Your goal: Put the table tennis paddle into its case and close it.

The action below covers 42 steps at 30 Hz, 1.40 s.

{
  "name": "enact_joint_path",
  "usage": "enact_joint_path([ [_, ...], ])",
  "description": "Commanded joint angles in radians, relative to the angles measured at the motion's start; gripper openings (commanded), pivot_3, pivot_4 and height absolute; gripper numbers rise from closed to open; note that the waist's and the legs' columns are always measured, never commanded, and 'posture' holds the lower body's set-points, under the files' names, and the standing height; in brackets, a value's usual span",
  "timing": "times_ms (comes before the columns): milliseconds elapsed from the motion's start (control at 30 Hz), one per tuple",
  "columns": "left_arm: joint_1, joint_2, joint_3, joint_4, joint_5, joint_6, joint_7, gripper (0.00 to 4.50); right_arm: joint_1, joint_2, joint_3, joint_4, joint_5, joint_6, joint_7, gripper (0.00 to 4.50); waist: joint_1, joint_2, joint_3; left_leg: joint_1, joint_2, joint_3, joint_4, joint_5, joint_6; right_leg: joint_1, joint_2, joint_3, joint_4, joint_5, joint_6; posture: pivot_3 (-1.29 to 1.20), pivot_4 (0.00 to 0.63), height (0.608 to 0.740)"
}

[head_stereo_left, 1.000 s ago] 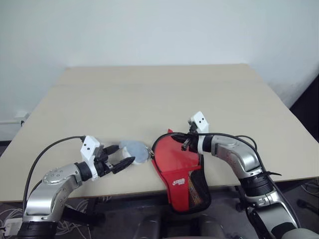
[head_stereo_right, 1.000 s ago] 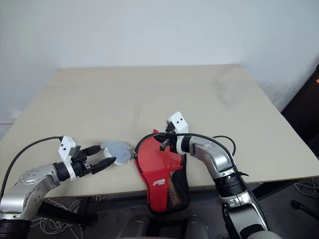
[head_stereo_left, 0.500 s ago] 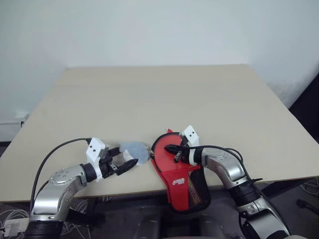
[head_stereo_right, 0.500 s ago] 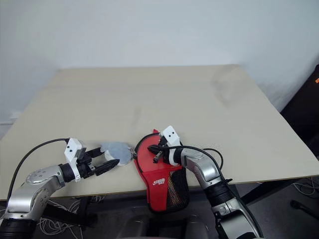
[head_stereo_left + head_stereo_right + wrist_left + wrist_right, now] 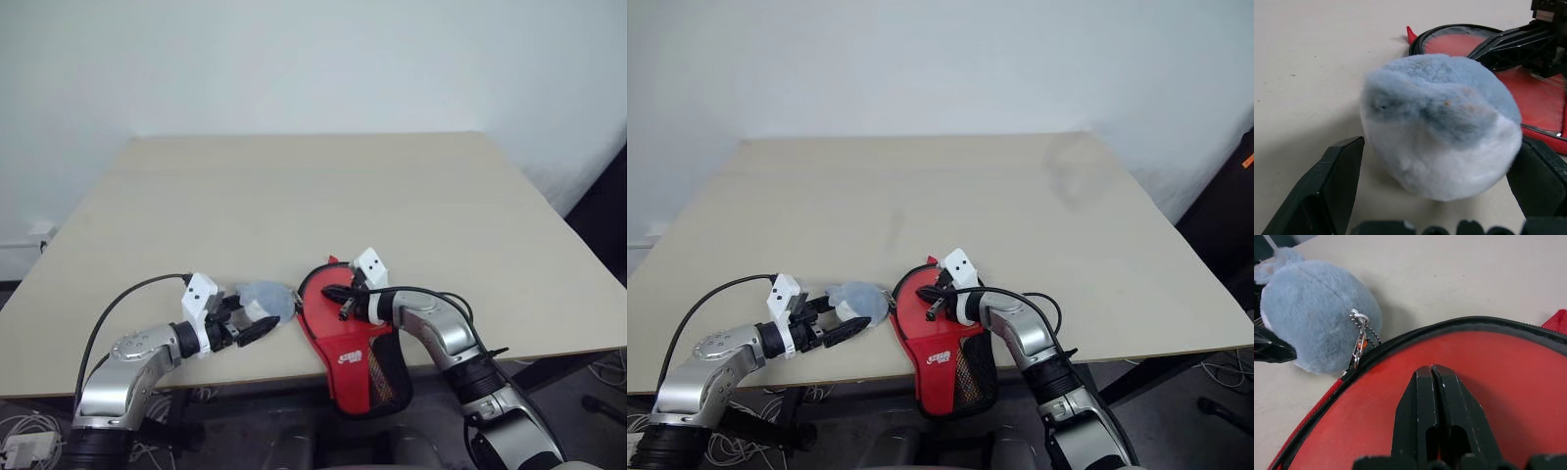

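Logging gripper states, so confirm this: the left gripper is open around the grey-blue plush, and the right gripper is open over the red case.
Wrong on one count: the right gripper is shut, its fingers pressed together over the red case, as the right wrist view shows. The left gripper is open around the grey-blue plush.

The only marking before me is a small white logo (image 5: 351,358) printed on the red, paddle-shaped fabric zip case (image 5: 343,328), on its narrower part that overhangs the near edge of the tabletop (image 5: 323,186), beside the black mesh panel. Its letters are too small for me to read. I can make out no other text, number or sign.
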Motion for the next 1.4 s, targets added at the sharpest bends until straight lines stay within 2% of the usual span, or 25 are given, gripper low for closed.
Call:
enact_joint_path([
  [33,-0.037,-0.005,-0.007,0.015,0.023,-0.018,0.001,4.50,0.009,0.011,0.007,0.003,-0.008,0.021,-0.005,0.04,0.000,0.000,-0.001,0.000,0.000,0.000,0.000,0.000,0.000,0.000,0.000,0.000,0.000,0.000,0.000,0.00,0.000,0.706],
  [267,-0.072,-0.006,-0.015,0.055,0.034,-0.008,-0.001,4.50,0.009,0.018,0.004,-0.009,-0.015,0.038,-0.006,0.04,0.000,0.000,-0.002,0.000,0.000,0.000,0.000,0.000,0.000,0.000,0.000,0.000,0.000,0.000,0.000,0.00,0.000,0.706],
  [300,-0.078,-0.004,-0.016,0.063,0.032,0.004,-0.003,4.32,0.009,0.018,0.003,-0.011,-0.016,0.041,-0.006,0.01,0.000,0.000,-0.003,0.000,0.000,0.000,0.000,0.000,0.000,0.000,0.000,0.000,0.000,0.000,0.000,0.00,0.000,0.706],
  [367,-0.086,0.005,-0.023,0.075,0.035,0.014,-0.015,3.95,0.008,0.020,0.002,-0.014,-0.017,0.047,-0.006,0.00,0.000,0.000,-0.003,0.000,0.000,0.000,0.000,0.000,0.000,0.000,0.000,0.000,0.000,0.000,0.000,0.00,0.000,0.706],
  [633,-0.103,0.032,-0.017,0.070,0.007,0.065,-0.077,1.32,0.007,0.027,-0.002,-0.008,-0.022,0.054,-0.012,0.00,0.000,-0.001,-0.005,0.000,0.000,0.000,0.000,0.000,0.000,0.000,0.000,0.000,0.000,0.000,0.000,0.00,0.000,0.706],
  [733,-0.110,0.042,-0.024,0.059,0.014,0.068,-0.093,0.57,0.006,0.027,-0.003,-0.006,-0.022,0.056,-0.012,0.00,0.000,-0.001,-0.005,0.000,0.000,0.000,0.000,0.000,0.000,0.000,0.000,0.000,0.000,0.000,0.000,0.00,0.000,0.706],
  [800,-0.115,0.054,-0.040,0.048,0.032,0.058,-0.106,0.25,0.004,0.027,-0.004,-0.003,-0.022,0.058,-0.012,0.00,-0.001,-0.001,-0.005,0.000,0.000,0.000,0.000,0.000,0.000,0.000,0.000,0.000,0.000,0.000,0.000,0.00,0.000,0.706],
  [967,-0.130,0.103,-0.089,0.008,0.057,0.053,-0.161,0.25,0.001,0.027,-0.004,0.002,-0.021,0.067,-0.009,0.00,-0.001,-0.001,-0.005,0.000,0.000,0.000,0.000,0.000,0.000,0.000,0.000,0.000,0.000,0.000,0.000,0.00,0.000,0.706],
  [1400,-0.249,0.165,-0.128,0.101,0.130,0.004,-0.246,0.25,-0.004,0.029,-0.001,0.019,-0.024,0.069,-0.002,0.00,-0.002,-0.001,-0.005,0.000,0.000,0.000,-0.001,0.000,0.000,0.000,0.001,0.000,0.000,0.000,0.000,0.00,0.000,0.706],
])
